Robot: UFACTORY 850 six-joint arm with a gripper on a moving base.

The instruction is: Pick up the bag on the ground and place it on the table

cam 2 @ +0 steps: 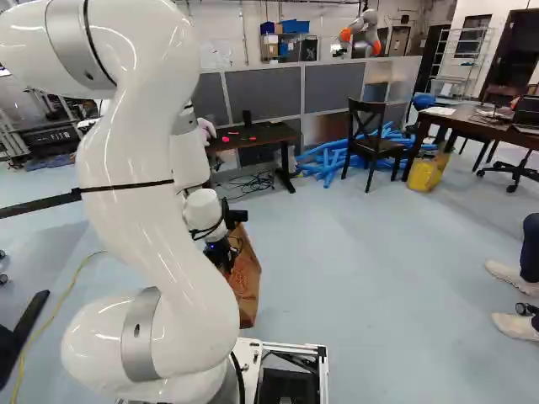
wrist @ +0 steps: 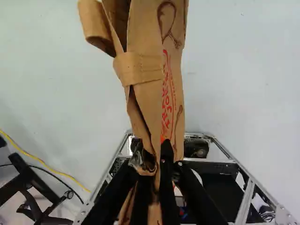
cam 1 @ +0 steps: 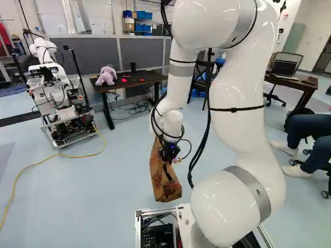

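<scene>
In the left base view my gripper (cam 1: 169, 152) points down beside the arm's lower part, with the brown paper bag (cam 1: 164, 183) hanging at it. The right base view shows the bag (cam 2: 246, 282) partly behind the arm. Seen from the wrist, the gripper (wrist: 158, 164) is shut on a folded, crumpled part of the bag (wrist: 146, 51), which stretches ahead of the fingers. The bag's bottom hangs clear of the floor. The dark table (cam 1: 147, 76) stands farther ahead, against the grey partition, bearing a pink plush toy (cam 1: 107, 76) and small red things.
Another robot (cam 1: 57, 98) stands left of the table, with a yellow cable (cam 1: 62, 155) on the floor. My base's metal frame (wrist: 248, 199) lies close to the bag. A dark chair (cam 2: 370, 143) and blue tubes (cam 2: 324, 164) are right of the table.
</scene>
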